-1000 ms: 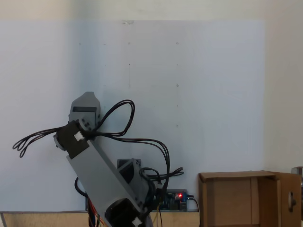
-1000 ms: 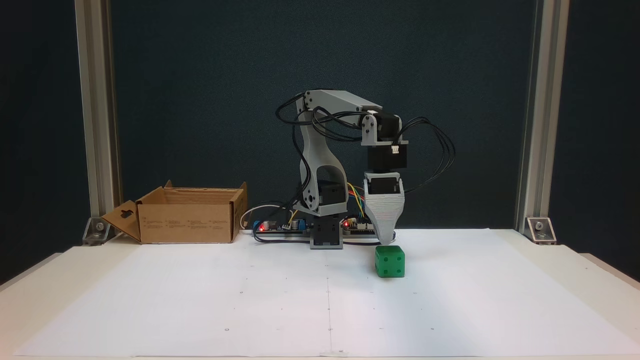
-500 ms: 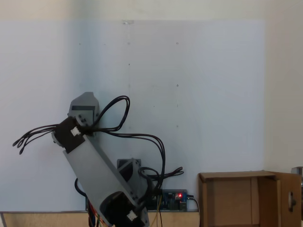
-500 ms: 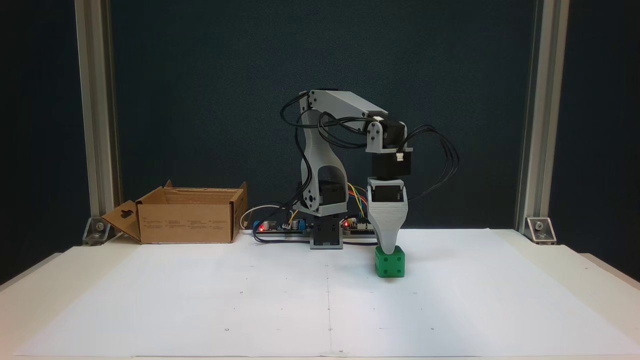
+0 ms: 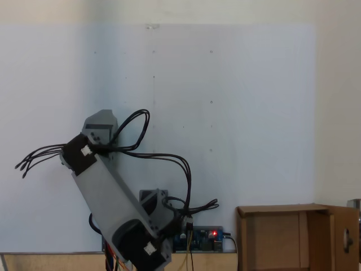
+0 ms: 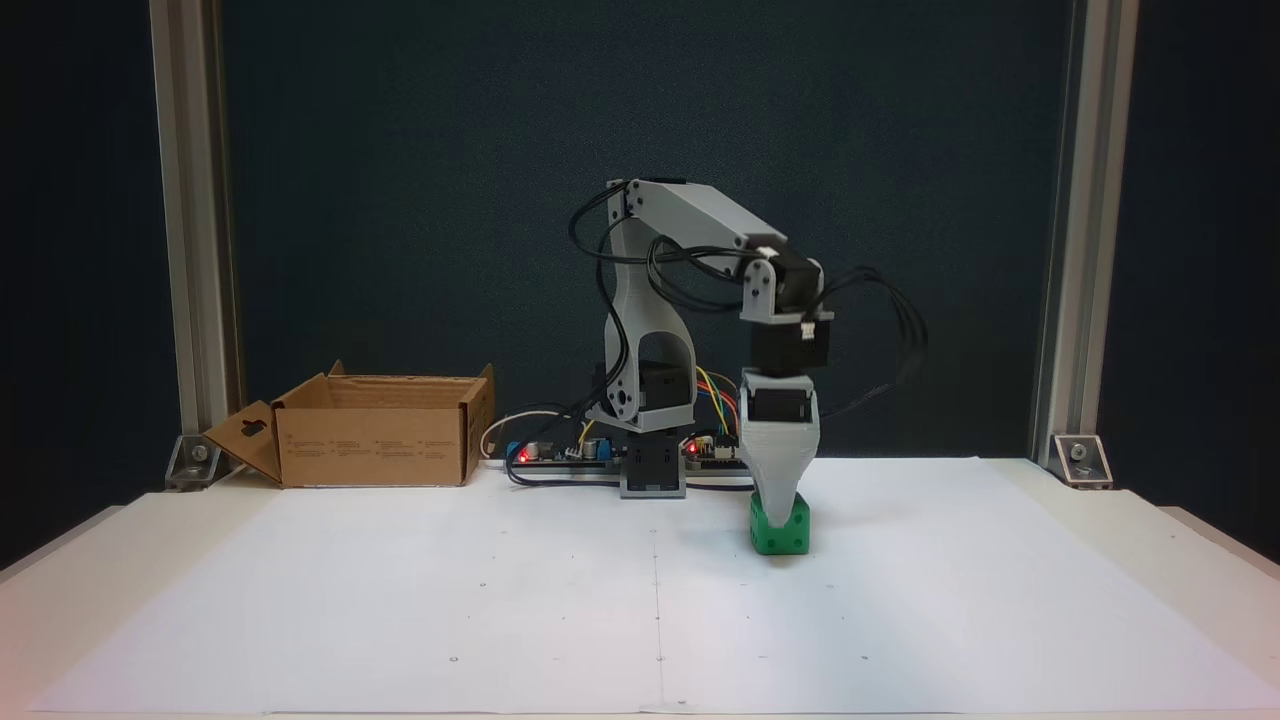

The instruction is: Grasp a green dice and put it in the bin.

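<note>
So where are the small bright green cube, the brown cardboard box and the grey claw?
Small bright green cube [image 6: 785, 534]: fixed view, front face.
Brown cardboard box [image 6: 370, 450]: same view, front wall.
Grey claw [image 6: 779, 502]: same view, tip, down over the cube.

This is looking like a robotics lab or maker's test bench rather than a home. Aluminium frame posts [image 6: 190, 230] are standing at both edges of the frame against a dark backdrop [image 6: 400, 150]. White paper [image 6: 600, 600] is covering the counter [image 6: 1200, 530], and bare circuit boards [image 6: 550, 452] with red lights, probably motor drivers, are glowing at mid-frame behind the arm's base.
</note>
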Controlling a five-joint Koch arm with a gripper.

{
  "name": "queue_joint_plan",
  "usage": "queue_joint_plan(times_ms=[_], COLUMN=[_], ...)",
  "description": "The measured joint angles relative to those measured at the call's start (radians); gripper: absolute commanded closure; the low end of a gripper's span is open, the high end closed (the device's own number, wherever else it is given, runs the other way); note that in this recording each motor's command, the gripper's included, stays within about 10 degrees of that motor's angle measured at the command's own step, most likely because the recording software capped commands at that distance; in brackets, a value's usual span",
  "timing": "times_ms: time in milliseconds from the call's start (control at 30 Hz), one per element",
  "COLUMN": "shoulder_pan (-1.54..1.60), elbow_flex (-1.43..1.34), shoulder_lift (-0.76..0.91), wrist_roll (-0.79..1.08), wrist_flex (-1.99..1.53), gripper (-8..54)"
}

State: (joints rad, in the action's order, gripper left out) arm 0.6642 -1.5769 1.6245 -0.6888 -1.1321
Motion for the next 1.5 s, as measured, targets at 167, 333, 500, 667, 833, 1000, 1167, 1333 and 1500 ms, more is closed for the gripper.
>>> queue_joint_plan(times_ms=[167, 333, 500, 667, 833, 1000, 1167, 1333, 1500], shoulder_pan=[-0.003, -0.003, -0.003, -0.003, -0.003, 0.0, 0.002, 0.008, 0.009], elbow_flex=[0.0, 0.0, 0.0, -0.034, -0.081, -0.086, -0.086, -0.086, -0.086], shoulder_lift=[-0.017, -0.023, -0.041, -0.043, -0.043, -0.043, -0.043, -0.043, -0.049], wrist_roll=[-0.011, -0.012, -0.018, -0.025, -0.026, -0.026, -0.038, -0.04, -0.04], wrist_flex=[0.021, 0.021, 0.023, 0.025, 0.023, 0.028, 0.061, 0.087, 0.087], gripper=[3.4, 3.4, 3.4, 3.4, 3.7, 4.0, 4.0, 4.0, 4.0])
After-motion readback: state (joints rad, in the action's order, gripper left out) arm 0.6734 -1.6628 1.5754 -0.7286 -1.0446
